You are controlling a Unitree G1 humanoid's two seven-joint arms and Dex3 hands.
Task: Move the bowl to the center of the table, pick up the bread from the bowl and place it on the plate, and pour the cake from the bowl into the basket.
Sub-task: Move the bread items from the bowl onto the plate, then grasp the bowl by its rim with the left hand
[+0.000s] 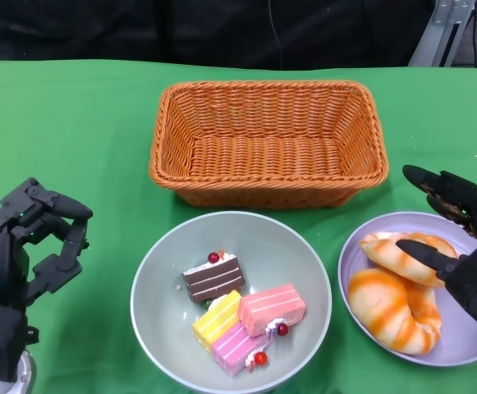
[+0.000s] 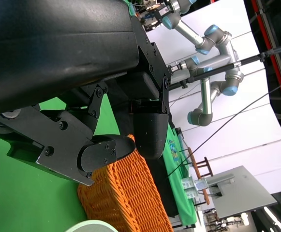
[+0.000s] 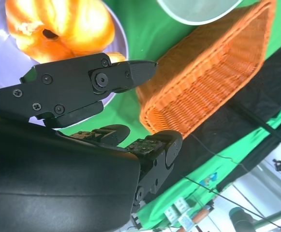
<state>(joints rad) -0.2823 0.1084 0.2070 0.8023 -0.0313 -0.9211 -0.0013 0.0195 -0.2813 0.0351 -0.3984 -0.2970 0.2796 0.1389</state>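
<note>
Two glazed orange-and-cream bread rolls (image 1: 402,297) lay on the round lilac plate (image 1: 460,349) at the table's right front edge, so the bread step looked finished. The black right hand (image 1: 460,246) hovered over the plate's far right rim, fingers apart and holding nothing. The black left hand (image 1: 37,238) hung near the left front edge, fingers curled and closed together, also empty.

Four small cake slices (image 1: 236,310), chocolate, yellow and pink, sat in the pale grey-green round bowl (image 1: 160,279) at the table's front middle, just before the rectangular orange wicker basket (image 1: 268,144). Pouring seemed next: a hand would need a firm hold on the bowl's rim, then a lift and tilt over the basket's near wall.

A green cloth covered the table (image 1: 74,123). Beyond it, the left wrist view showed a grey jointed robot arm (image 2: 210,63) against white panels.
</note>
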